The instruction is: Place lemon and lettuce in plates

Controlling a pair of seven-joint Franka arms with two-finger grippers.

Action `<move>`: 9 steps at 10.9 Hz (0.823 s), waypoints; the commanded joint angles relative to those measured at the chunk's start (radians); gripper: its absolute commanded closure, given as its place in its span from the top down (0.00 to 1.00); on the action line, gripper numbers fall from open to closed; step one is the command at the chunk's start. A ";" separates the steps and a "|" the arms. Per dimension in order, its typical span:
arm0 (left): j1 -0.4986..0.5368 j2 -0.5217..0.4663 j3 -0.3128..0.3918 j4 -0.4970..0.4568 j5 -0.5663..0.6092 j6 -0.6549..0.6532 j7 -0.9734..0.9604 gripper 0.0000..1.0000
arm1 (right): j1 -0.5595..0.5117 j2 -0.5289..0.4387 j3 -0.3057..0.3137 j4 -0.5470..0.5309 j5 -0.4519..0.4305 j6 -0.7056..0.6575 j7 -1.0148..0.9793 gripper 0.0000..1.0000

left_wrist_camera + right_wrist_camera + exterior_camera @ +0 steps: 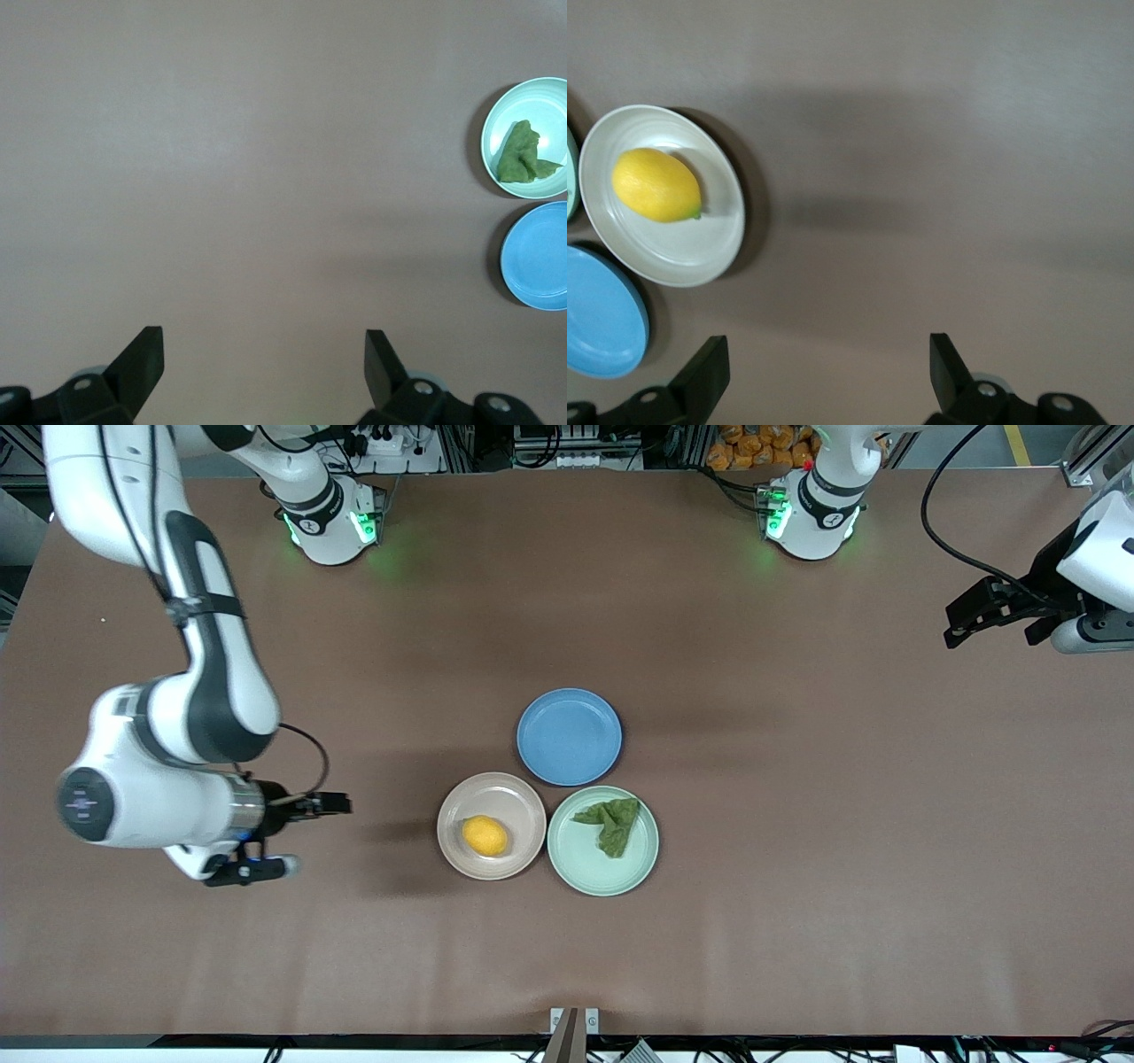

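The yellow lemon (485, 835) lies in the beige-pink plate (507, 797). The dark green lettuce (611, 824) lies in the mint green plate (589, 868) beside it. My right gripper (321, 834) is open and empty, held over bare table toward the right arm's end, apart from the beige plate. Its wrist view shows the lemon (656, 184) in that plate (682, 252). My left gripper (959, 625) is open and empty, high over the left arm's end of the table. Its wrist view shows the lettuce (523, 155) in the mint plate (549, 106).
An empty blue plate (569, 736) sits touching both other plates, farther from the front camera. It also shows in the left wrist view (536, 257) and the right wrist view (598, 310). The brown table (797, 824) spreads wide around the three plates.
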 commanded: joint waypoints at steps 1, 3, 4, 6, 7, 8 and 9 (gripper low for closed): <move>0.001 -0.003 -0.004 0.008 0.013 0.003 0.023 1.00 | -0.074 -0.051 0.015 -0.017 -0.078 -0.057 -0.055 1.00; 0.001 -0.001 -0.004 0.008 0.013 0.006 0.025 1.00 | -0.087 -0.092 0.012 -0.020 -0.139 -0.086 -0.057 1.00; 0.001 -0.001 -0.004 0.008 0.013 0.006 0.025 1.00 | -0.111 -0.124 0.007 -0.025 -0.146 -0.106 -0.057 1.00; 0.003 -0.001 -0.004 0.008 0.011 0.006 0.025 1.00 | -0.110 -0.205 -0.043 -0.057 -0.147 -0.136 -0.055 1.00; 0.001 -0.001 -0.004 0.008 0.013 0.006 0.025 1.00 | -0.104 -0.259 -0.066 -0.089 -0.149 -0.141 -0.054 1.00; 0.001 0.000 -0.004 0.008 0.013 0.006 0.025 1.00 | -0.104 -0.302 -0.074 -0.117 -0.156 -0.143 -0.054 1.00; 0.000 0.000 -0.004 0.008 0.013 0.008 0.023 1.00 | -0.104 -0.336 -0.079 -0.132 -0.163 -0.144 -0.054 1.00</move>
